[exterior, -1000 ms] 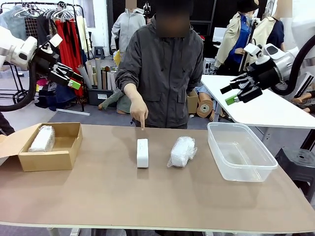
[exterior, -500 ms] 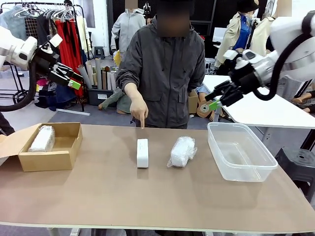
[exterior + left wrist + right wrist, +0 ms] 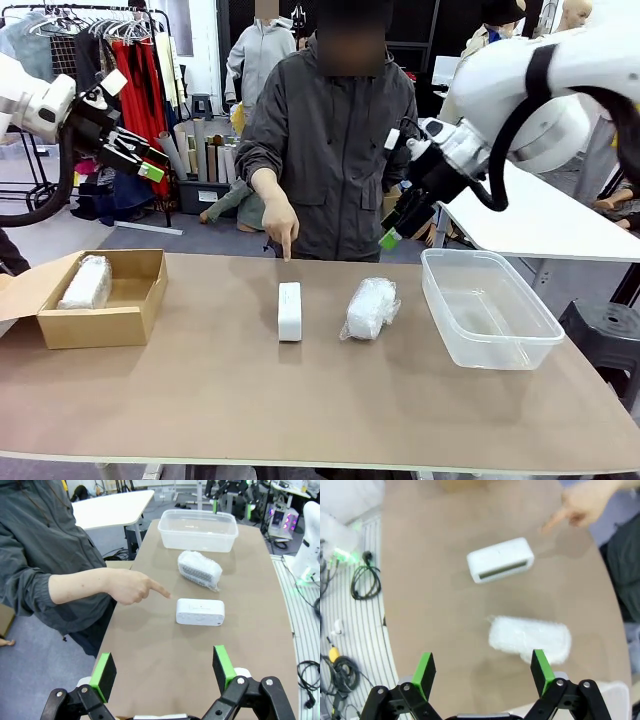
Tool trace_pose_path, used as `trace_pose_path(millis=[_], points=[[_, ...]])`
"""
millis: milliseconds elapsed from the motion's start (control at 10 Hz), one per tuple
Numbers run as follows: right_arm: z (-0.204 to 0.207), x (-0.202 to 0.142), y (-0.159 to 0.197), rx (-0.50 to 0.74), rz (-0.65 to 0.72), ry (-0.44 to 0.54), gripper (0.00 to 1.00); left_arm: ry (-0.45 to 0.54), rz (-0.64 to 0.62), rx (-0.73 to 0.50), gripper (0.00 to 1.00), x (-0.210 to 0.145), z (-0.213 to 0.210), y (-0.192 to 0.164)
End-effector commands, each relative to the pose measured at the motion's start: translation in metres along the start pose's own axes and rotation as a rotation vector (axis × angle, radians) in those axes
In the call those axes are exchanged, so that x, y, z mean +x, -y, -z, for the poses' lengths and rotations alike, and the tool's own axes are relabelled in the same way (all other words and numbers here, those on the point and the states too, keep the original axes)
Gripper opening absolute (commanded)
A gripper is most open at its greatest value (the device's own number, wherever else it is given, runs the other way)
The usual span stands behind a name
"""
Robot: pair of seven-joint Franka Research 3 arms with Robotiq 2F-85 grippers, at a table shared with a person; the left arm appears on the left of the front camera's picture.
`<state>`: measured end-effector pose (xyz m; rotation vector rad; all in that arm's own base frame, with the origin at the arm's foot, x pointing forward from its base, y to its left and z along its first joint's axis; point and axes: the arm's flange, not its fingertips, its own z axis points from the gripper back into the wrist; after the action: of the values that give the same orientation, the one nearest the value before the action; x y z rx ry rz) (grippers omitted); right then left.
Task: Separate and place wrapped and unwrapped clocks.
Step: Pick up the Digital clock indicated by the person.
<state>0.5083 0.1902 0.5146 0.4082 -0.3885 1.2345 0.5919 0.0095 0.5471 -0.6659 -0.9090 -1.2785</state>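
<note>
Left gripper [image 3: 140,158] and right gripper [image 3: 394,232] hover high, jaws apart. Bare clock [image 3: 289,310] and wrapped clock [image 3: 371,306] lie mid-table, apart, clear of edges. A second bundle [image 3: 86,282], seemingly wrapped, rests in the cardboard box [image 3: 140,302].

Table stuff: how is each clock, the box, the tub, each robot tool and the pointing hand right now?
bare clock: unwrapped, lying flat.
loose wrapped clock: wrapped in plastic, lying between the bare clock and the tub.
boxed wrapped clock: wrapped, lying inside the box.
cardboard box: open, one clock inside.
clear tub: no lid, empty.
left tool: open, empty, up in the air.
right tool: open, empty, up in the air.
person's hand: pointing at the bare clock.
</note>
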Motion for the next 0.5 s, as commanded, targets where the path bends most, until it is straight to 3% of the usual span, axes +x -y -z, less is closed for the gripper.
trace_pose_path(millis=[0, 100, 300, 400], points=[[0.008, 0.024, 0.015, -0.062, 0.093, -0.213, 1.00, 0.013, -0.002, 0.005, 1.00, 0.001, 0.000, -0.001], [0.019, 0.028, 0.015, -0.075, 0.125, -0.295, 1.00, 0.013, -0.002, 0.005, 1.00, 0.001, 0.000, -0.001], [0.025, 0.028, 0.022, -0.107, 0.121, -0.346, 1.00, 0.013, -0.002, 0.005, 1.00, 0.001, 0.000, -0.001], [0.018, 0.024, 0.024, -0.001, 0.113, -0.233, 1.00, 0.013, -0.002, 0.005, 1.00, 0.001, 0.000, -0.001]])
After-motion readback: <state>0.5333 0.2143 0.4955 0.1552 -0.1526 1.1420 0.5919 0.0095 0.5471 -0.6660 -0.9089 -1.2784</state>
